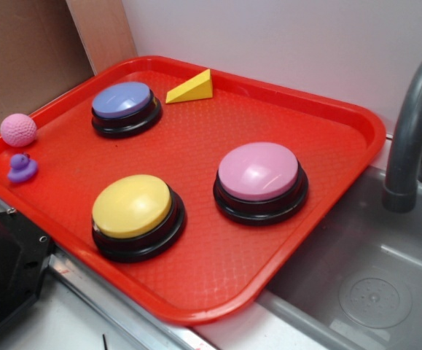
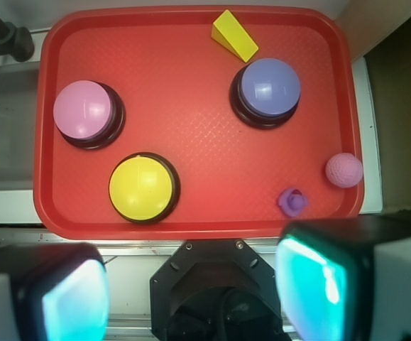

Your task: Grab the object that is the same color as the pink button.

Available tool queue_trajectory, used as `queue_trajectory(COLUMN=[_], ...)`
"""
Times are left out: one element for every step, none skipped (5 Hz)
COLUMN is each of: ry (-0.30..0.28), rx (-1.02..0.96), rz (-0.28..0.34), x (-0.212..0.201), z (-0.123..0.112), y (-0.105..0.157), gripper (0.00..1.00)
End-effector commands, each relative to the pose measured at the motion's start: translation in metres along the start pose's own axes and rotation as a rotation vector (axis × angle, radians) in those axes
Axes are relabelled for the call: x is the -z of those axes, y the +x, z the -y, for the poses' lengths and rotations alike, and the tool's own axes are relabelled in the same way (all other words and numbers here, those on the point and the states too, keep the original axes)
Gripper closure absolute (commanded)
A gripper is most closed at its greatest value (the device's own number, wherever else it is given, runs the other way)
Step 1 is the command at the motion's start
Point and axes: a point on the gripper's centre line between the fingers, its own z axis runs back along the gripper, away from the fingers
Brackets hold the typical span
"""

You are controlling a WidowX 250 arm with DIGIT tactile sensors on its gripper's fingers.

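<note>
Pincer high and off the near edge; pink ball lies ahead and to the right in the wrist view.

From the wrist view I find the pincer (image 2: 194,295) with its two pads (image 2: 311,288) spread wide apart and nothing between them, hanging above the near rim of the red tray (image 2: 191,42). Just beyond the right pad sits a small purple duck (image 2: 292,201), and just past that, against the tray's right rim, the pink ball (image 2: 344,170). The ball is round, so no long axis governs the grip; in my judgement the move turns on shifting right and forward, then descending clear of the duck. To the left stands the yellow button (image 2: 142,187), and further out the blue-purple button (image 2: 265,89). The pink button (image 2: 84,110) lies far left, well apart from the ball. A yellow wedge (image 2: 234,34) is farthest.
</note>
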Motion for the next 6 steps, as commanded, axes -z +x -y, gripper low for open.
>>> queue_trajectory(ry=[0.0, 0.032, 0.047, 0.098, 0.126, 0.189], rx=[0.0, -0.134, -0.229, -0.473, -0.657, -0.892], rz=[0.0, -0.09, -0.104, -0.052, 0.016, 0.133], x=[0.0, 0.047, 0.065, 0.071, 0.079, 0.084], z=[0.0, -0.035, -0.055, -0.087, -0.113, -0.143], y=[0.0, -0.005, -0.008, -0.026, -0.019, -0.008], gripper=[0.0, 0.0, 0.0, 0.0, 0.0, 0.0])
